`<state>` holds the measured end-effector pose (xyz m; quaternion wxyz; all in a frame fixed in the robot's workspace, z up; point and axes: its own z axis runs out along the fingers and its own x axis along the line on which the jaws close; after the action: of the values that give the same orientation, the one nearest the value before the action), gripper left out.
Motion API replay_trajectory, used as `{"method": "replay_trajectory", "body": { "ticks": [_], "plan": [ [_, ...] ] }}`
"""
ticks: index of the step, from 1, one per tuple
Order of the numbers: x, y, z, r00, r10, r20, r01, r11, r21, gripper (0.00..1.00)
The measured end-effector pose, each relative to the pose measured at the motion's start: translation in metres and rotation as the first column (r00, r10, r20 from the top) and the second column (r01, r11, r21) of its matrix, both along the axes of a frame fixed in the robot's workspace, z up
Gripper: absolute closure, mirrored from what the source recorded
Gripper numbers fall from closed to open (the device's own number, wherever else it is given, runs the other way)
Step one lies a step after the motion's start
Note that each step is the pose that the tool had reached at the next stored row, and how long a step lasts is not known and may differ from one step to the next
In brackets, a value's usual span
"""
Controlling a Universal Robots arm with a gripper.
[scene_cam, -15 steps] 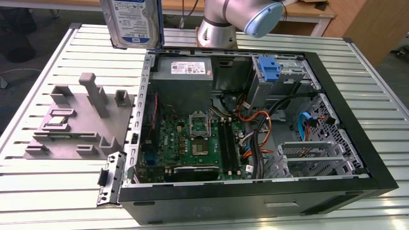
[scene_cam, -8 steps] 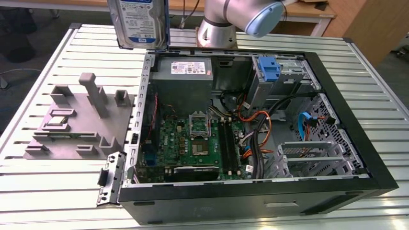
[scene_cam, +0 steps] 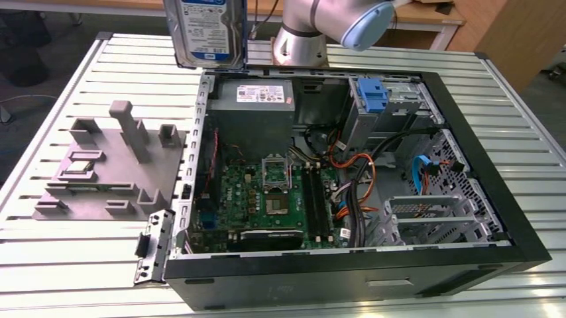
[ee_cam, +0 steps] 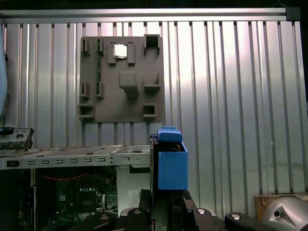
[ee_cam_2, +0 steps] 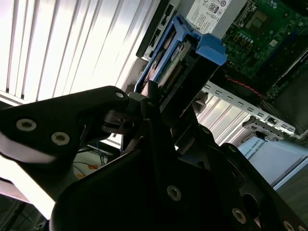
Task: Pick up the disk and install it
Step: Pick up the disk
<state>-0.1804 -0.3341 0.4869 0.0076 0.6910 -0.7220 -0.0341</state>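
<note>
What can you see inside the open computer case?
A green motherboard, grey power supply, cables and a blue bracket in the drive bay. Whatever is under them is covered. The gripper holds the disk outside the case.

The silver arm [scene_cam: 299, 43], top of the exterior view, has a pale blue cap [scene_cam: 367, 25]. The black gripper [ee_cam_2: 166, 110], maybe metal, has shiny screws [ee_cam_2: 173, 192].
</note>
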Motion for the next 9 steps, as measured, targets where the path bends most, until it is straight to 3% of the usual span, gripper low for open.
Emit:
{"method": "replay_trajectory", "body": {
  "ticks": [9],
  "plan": [
    [0.0208, 0.0, -0.0002, 1.0, 0.0, 0.0, 0.0, 1.0, 0.0, 0.65]
  ]
}}
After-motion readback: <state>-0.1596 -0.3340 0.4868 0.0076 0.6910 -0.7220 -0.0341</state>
